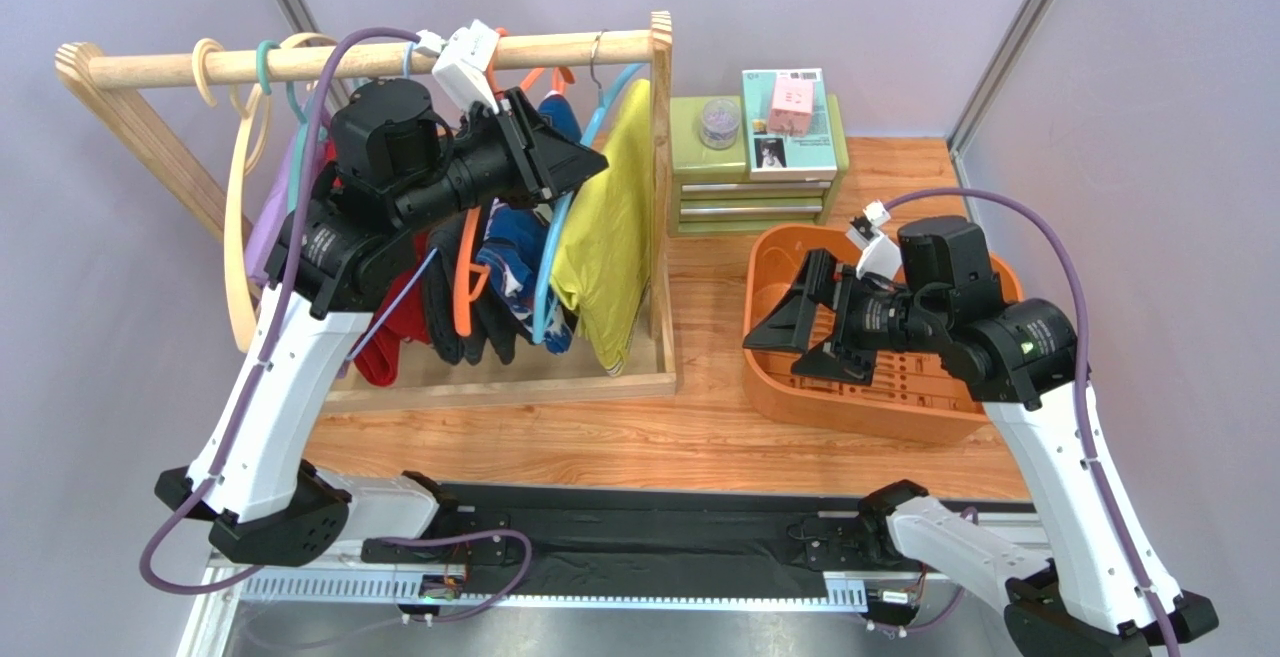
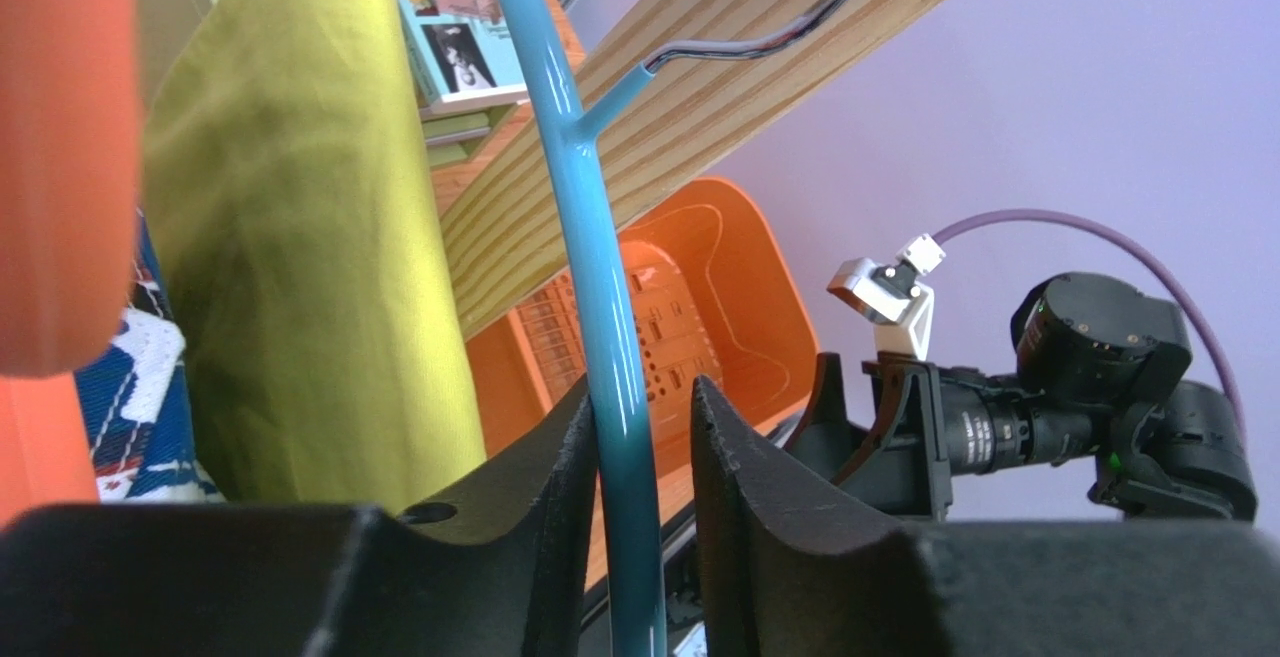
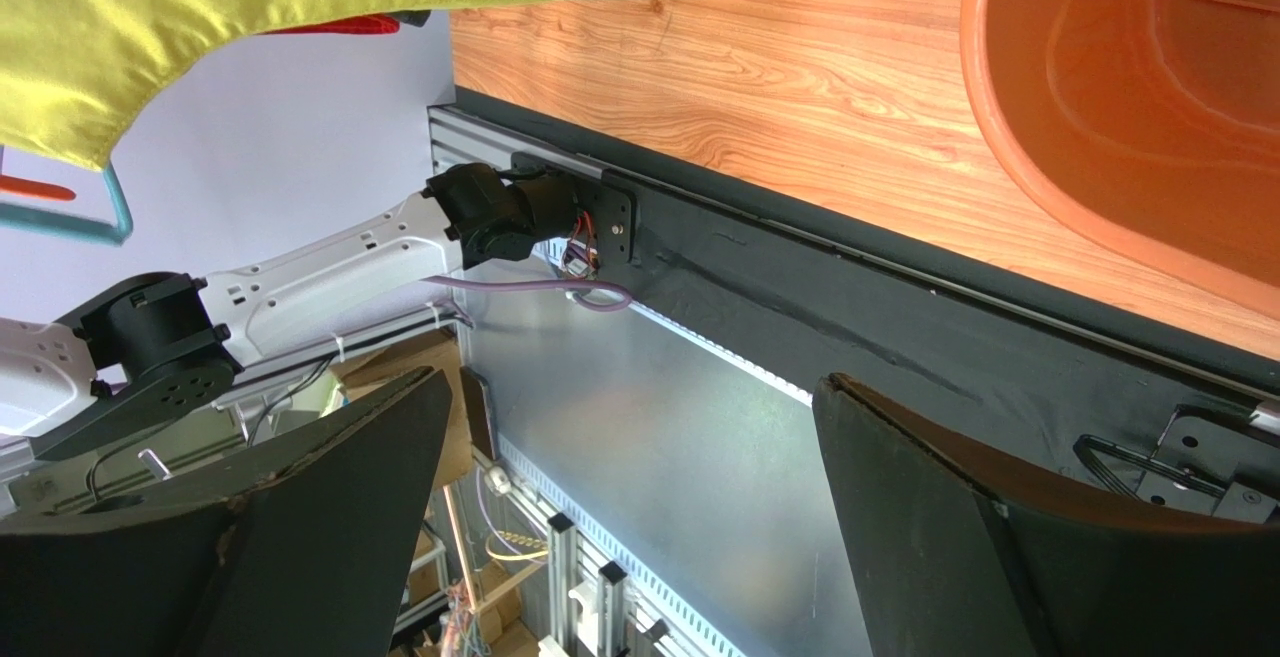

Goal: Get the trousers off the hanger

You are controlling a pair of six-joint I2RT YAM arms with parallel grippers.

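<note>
The yellow-green trousers [image 1: 609,237] hang on a light blue hanger [image 1: 553,275] at the right end of the wooden rail [image 1: 451,57]. The navy printed trousers [image 1: 519,260] hang just left of them. My left gripper [image 1: 579,162] is up at the rail. In the left wrist view its jaws [image 2: 639,402] straddle the blue hanger's arm [image 2: 601,282]: the left finger touches it and a small gap shows at the right finger. The yellow-green cloth [image 2: 286,237] hangs just left. My right gripper [image 1: 781,330] is open and empty over the orange basket [image 1: 902,387].
An orange hanger [image 1: 466,282], a black garment [image 1: 443,297] and a red garment [image 1: 383,342] hang further left on the rack. A cream hanger [image 1: 241,237] hangs at the left end. Stacked green boxes [image 1: 751,147] stand behind the basket.
</note>
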